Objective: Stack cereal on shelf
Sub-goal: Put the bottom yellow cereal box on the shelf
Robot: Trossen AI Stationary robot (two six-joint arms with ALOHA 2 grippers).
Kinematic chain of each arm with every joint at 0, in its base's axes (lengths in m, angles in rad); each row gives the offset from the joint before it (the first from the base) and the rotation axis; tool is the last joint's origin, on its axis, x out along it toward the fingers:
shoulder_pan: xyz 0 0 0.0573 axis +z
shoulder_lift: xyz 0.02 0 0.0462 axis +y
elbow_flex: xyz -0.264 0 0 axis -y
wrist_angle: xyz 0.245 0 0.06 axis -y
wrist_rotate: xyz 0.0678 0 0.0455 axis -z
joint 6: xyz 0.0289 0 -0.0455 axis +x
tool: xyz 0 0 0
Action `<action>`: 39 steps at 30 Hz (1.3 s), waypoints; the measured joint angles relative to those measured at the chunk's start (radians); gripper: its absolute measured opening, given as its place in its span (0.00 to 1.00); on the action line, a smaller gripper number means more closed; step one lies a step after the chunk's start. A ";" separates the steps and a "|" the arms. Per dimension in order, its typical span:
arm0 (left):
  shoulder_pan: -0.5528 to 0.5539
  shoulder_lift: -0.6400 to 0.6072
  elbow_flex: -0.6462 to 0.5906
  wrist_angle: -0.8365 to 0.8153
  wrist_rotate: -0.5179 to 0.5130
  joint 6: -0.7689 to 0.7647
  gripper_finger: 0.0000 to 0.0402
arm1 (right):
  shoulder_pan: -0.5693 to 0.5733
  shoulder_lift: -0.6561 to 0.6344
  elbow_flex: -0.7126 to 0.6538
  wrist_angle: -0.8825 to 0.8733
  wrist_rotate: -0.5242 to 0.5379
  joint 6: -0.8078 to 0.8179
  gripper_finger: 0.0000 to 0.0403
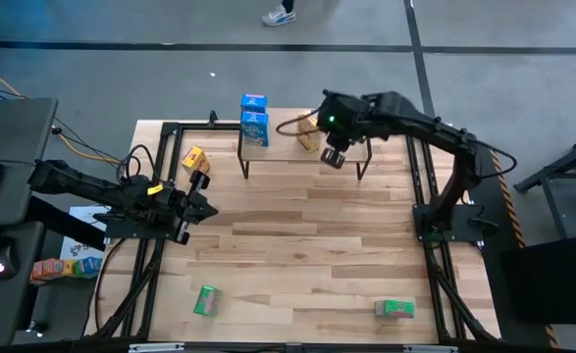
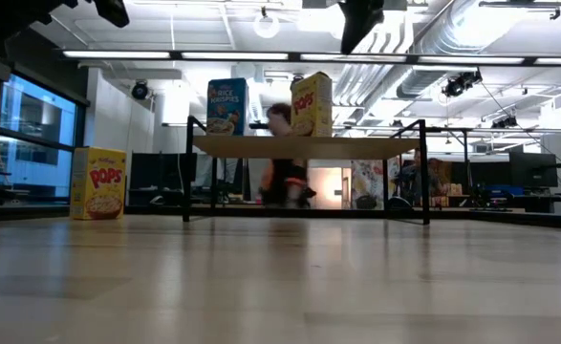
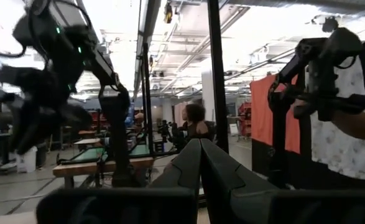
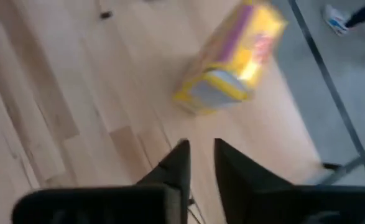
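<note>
The shelf [image 1: 302,147] stands at the table's far side. On its left end stands a blue cereal box [image 1: 255,127], and another blue box [image 1: 254,102] is just behind it. A yellow box [image 4: 232,62] stands upright on the shelf top near its middle. My right gripper [image 4: 201,155] hovers above the shelf just near of that box, pointing down. Its fingers are a narrow gap apart with nothing between them. A second yellow box [image 1: 194,159] stands on the table left of the shelf. My left gripper [image 1: 199,201] waits shut at the table's left.
Two green boxes [image 1: 207,300] [image 1: 393,309] lie near the table's front edge. The middle of the table is bare wood. A black frame runs along the table's sides. People show in the room beyond the shelf.
</note>
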State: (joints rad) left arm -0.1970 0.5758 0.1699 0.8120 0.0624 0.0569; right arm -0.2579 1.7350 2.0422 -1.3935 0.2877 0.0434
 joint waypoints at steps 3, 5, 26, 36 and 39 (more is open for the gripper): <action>0.000 0.000 0.000 -0.009 0.000 -0.001 0.01 | 0.016 -0.048 -0.195 0.141 -0.030 -0.036 0.02; 0.000 0.000 0.000 -0.029 0.000 -0.018 0.01 | 0.017 -0.099 -0.356 0.230 -0.056 -0.049 0.02; 0.000 0.000 0.000 -0.072 -0.054 -0.006 0.01 | -0.036 -0.450 -1.224 1.489 0.002 0.008 0.00; 0.000 0.000 0.000 -0.076 -0.079 0.000 0.01 | -0.089 -0.369 -1.223 1.549 0.012 0.027 0.00; 0.000 0.000 0.000 -0.076 -0.083 0.000 0.01 | -0.098 -0.344 -1.223 1.597 -0.001 0.028 0.00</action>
State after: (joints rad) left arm -0.1974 0.5755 0.1699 0.7360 -0.0210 0.0568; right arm -0.3557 1.3906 0.8188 0.2033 0.2868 0.0711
